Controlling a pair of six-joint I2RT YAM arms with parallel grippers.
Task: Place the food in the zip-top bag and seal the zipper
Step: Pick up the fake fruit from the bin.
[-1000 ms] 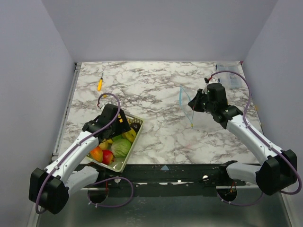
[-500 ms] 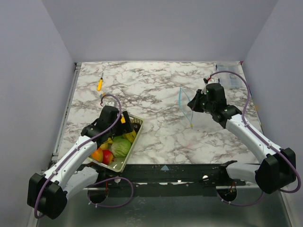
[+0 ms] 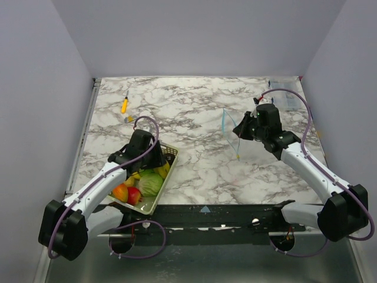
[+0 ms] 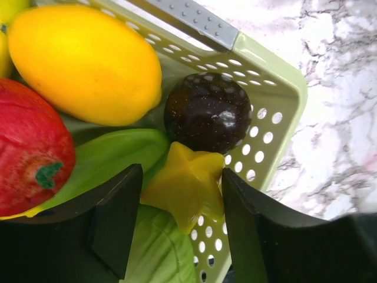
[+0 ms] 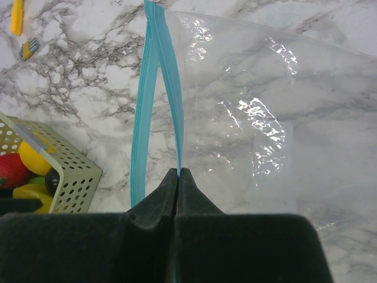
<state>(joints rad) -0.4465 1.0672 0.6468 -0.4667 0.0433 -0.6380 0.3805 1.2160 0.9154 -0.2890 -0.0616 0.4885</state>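
Bracketing the yellow star fruit (image 4: 184, 191) with the left pincer (image 4: 181, 177), set at a middling width, both fingers (image 4: 115, 224) seemingly touching the star's points; not being able to tell whether truly gripping. Judging the step as picking one food piece: centring on the star, squeezing gently because of the glossy, slippery-looking points, then lifting straight up, clearing the rim of the pale green basket (image 4: 277, 100) just right of the fingertips. Sharing that basket: a dark plum (image 4: 207, 111) just ahead of the fingertips, a yellow lemon (image 4: 82, 62) ahead and left, a red fruit (image 4: 29, 153) beside the left finger, green leaves (image 4: 100, 162) underneath. Pinching, well away to the right, the blue zipper (image 5: 159, 76) in the fully closed right pincer (image 5: 178, 174), holding the clear bag (image 5: 247, 135) up ahead of it, mouth slightly parted, containing nothing yet.
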